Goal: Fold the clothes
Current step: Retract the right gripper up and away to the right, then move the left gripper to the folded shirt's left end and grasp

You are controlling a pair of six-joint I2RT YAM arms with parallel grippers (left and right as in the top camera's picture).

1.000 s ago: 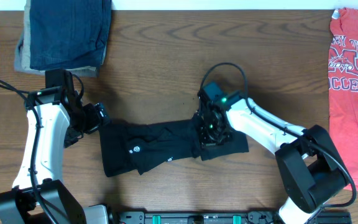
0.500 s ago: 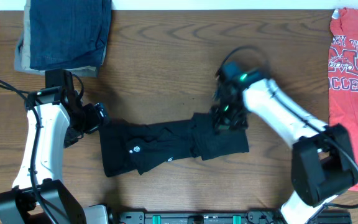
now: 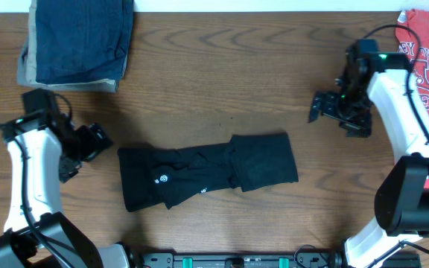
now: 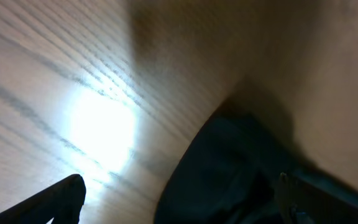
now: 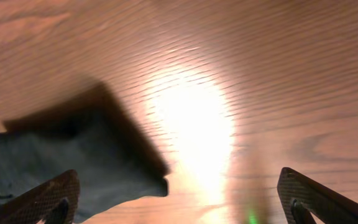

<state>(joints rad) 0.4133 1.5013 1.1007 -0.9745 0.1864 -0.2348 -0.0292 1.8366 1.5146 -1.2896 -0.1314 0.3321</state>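
The clothes, a black shirt (image 3: 207,175), lie folded into a long band on the wooden table, with a small white round logo (image 3: 163,179) near the left end. My left gripper (image 3: 101,141) hovers open just left of the shirt's left edge. In the left wrist view the dark cloth (image 4: 229,168) lies between and beyond the spread fingers (image 4: 61,199), untouched. My right gripper (image 3: 315,109) is open, up and to the right of the shirt. The right wrist view is blurred; a shirt corner (image 5: 73,155) shows beyond the left finger (image 5: 48,199), and nothing is held.
A blue denim and tan stack (image 3: 77,41) sits at the back left. A red printed T-shirt (image 3: 423,126) lies along the right edge, close behind the right arm. A black rail (image 3: 237,260) runs along the front edge.
The right gripper opened, let go of the shirt's right part, and swung up and to the right. The left arm drew back leftward from the shirt's edge.
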